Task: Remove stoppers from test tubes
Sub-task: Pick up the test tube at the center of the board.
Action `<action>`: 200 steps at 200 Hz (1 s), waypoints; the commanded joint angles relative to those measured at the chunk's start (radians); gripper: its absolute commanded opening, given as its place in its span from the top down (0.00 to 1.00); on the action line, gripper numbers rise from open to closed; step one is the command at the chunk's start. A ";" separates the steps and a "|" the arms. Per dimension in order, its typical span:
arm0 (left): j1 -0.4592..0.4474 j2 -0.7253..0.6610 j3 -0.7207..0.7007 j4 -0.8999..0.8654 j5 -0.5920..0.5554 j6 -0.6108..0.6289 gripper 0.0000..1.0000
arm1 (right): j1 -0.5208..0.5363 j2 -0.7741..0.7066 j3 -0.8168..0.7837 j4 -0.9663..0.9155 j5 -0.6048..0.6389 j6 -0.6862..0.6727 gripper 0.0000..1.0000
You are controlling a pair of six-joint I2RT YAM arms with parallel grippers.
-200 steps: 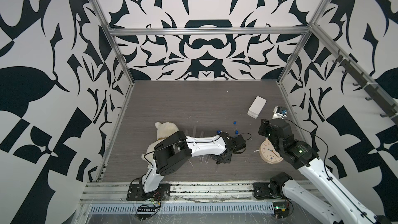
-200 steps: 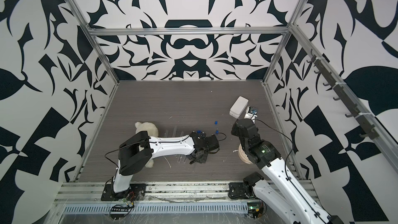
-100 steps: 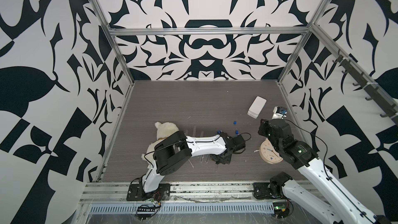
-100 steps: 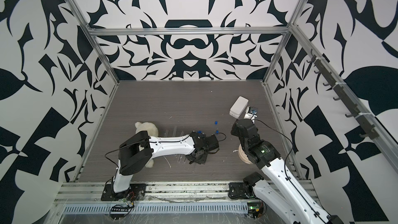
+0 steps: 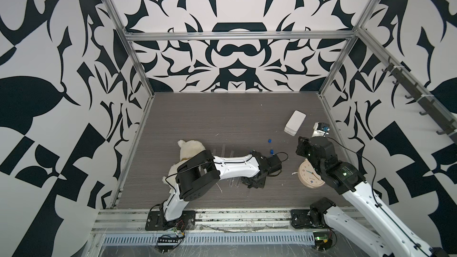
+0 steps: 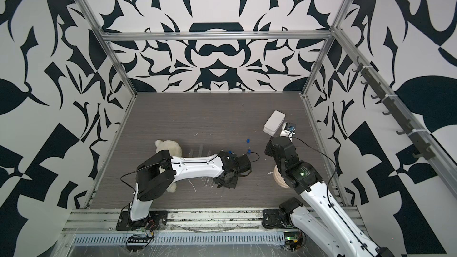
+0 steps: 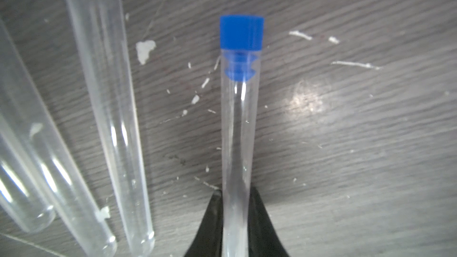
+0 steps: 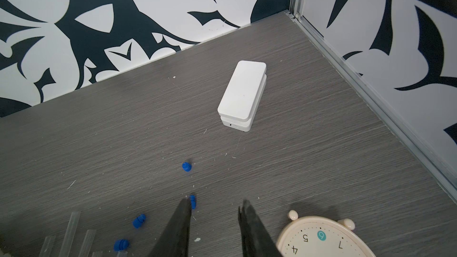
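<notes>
Toward six o'clock on the table [image 5: 222,119], left end effector [image 7: 235,191] clamps a test tube [image 7: 238,132]; its smooth wall may slip when the parted, empty right end effector [image 8: 215,208] pulls the stopper [image 7: 241,33].

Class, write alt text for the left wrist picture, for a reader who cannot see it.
The left gripper is shut on a clear test tube whose blue stopper is still in. Other clear tubes lie beside it on the grey table.

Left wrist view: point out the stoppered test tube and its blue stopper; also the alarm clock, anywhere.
stoppered test tube [image 7: 238,132]: left wrist view, middle of its clear body.
blue stopper [image 7: 241,33]: left wrist view, cap outside the tube mouth.
alarm clock [image 8: 329,245]: right wrist view, dial face.
</notes>
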 commanded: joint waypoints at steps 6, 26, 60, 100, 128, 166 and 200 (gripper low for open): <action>0.005 0.007 -0.067 0.044 -0.037 0.021 0.86 | 0.000 -0.020 0.018 0.036 -0.022 0.008 0.65; 0.013 -0.043 -0.071 0.063 -0.105 0.050 0.87 | 0.000 -0.029 0.028 0.040 -0.045 0.003 0.65; 0.032 -0.164 -0.120 0.120 -0.195 0.123 0.86 | 0.000 -0.082 0.077 0.014 -0.069 -0.006 0.66; 0.050 -0.337 -0.204 0.233 -0.245 0.250 0.86 | 0.000 -0.117 0.135 -0.024 -0.065 -0.022 0.65; 0.051 -0.440 -0.241 0.305 -0.251 0.345 0.85 | 0.000 -0.085 0.124 0.009 -0.130 -0.017 0.66; 0.058 -0.576 -0.338 0.435 -0.210 0.422 0.84 | -0.001 -0.003 0.056 0.157 -0.322 0.026 0.68; 0.058 -0.636 -0.398 0.481 -0.191 0.437 0.84 | -0.001 0.089 -0.013 0.355 -0.487 0.109 0.68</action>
